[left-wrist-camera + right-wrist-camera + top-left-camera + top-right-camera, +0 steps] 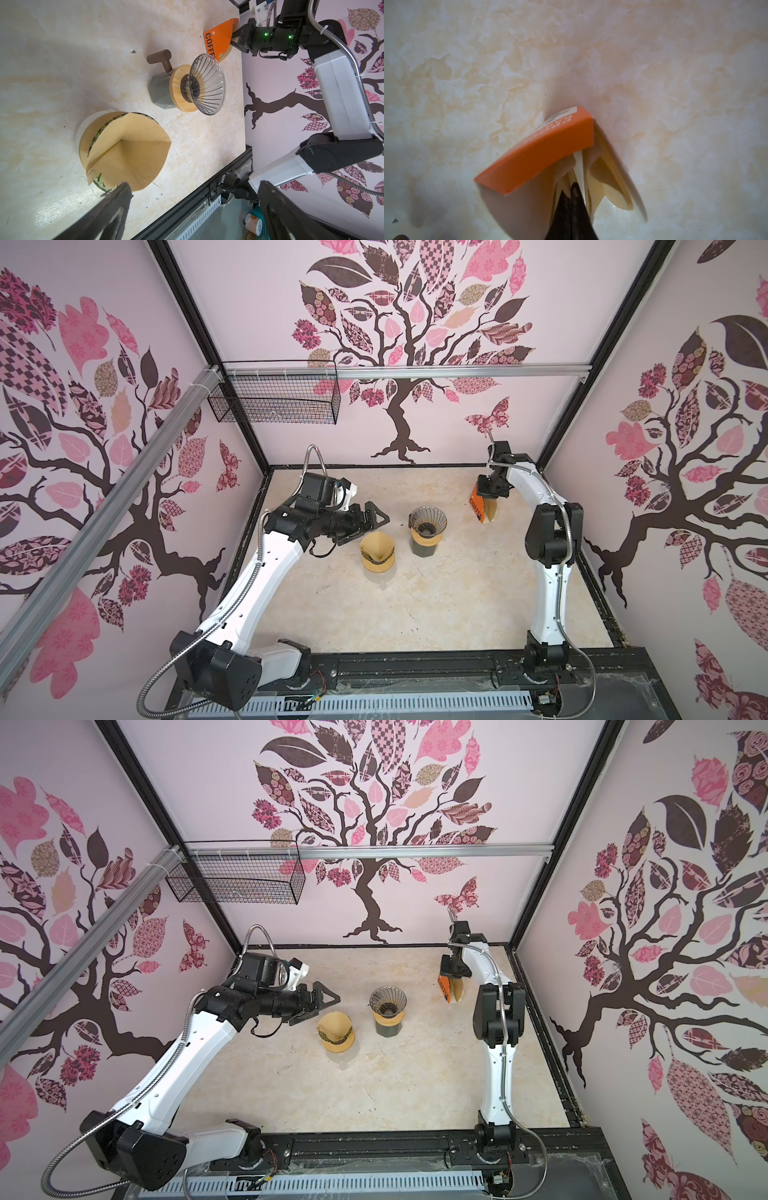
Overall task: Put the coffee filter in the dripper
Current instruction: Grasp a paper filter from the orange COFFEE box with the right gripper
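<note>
My right gripper (572, 188) pinched a filter (604, 176) in the orange pack (537, 153); my left gripper (368, 526) was spread wide. Next, I think, came lifting it gently to the dripper (428, 522).

Lab robot cell, decal walls (415, 323), aluminium rails (457, 372)

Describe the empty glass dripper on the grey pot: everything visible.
The glass dripper is a clear, ribbed, smoky-tinted cone whose dark neck sits in a round wooden collar. It stands upright on a grey faceted pot with a brown handle, near the middle of the marble-look table. No filter is inside. Nothing else touches it; in a top view it stands apart from the filter-lined dripper beside it.
</note>
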Available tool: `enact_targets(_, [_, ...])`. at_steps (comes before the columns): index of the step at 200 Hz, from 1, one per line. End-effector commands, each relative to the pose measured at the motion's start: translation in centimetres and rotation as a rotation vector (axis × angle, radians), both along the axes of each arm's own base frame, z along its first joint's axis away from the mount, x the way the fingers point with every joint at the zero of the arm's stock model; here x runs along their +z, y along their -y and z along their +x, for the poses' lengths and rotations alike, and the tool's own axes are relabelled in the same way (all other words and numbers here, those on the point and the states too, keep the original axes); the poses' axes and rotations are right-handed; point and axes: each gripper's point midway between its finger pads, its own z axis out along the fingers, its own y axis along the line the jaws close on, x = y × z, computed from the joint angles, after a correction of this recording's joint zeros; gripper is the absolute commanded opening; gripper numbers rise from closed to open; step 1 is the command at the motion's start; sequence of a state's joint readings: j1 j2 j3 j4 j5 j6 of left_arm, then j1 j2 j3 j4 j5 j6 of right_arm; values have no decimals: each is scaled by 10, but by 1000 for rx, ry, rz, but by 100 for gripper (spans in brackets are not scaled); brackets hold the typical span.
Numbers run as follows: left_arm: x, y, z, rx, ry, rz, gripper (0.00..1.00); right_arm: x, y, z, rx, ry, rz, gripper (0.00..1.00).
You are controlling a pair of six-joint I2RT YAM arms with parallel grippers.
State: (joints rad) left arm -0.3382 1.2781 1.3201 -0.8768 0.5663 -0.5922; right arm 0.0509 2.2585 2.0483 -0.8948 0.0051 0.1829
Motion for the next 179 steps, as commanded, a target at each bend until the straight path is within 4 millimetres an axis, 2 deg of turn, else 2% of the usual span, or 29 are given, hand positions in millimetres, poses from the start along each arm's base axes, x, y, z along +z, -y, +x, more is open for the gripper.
enact_targets(1, [17,1,6,-11,54,-12,98,42,2,-5,5,70,-14,0])
enact_targets(45, [17,2,5,-12,52,-15,98,40,3,-12,-1,53,-22,0])
enact_targets(101, [16,3,5,-17,48,-24,98,61,8,-14,-17,98,-35,0])
enact_targets(153, [15,4,4,-18,44,-27,98,68,7,-12,-19,113,-28,0])
enact_targets(179, [16,4,4,-18,45,-29,98,78,8,-10,-29,136,-29,0])
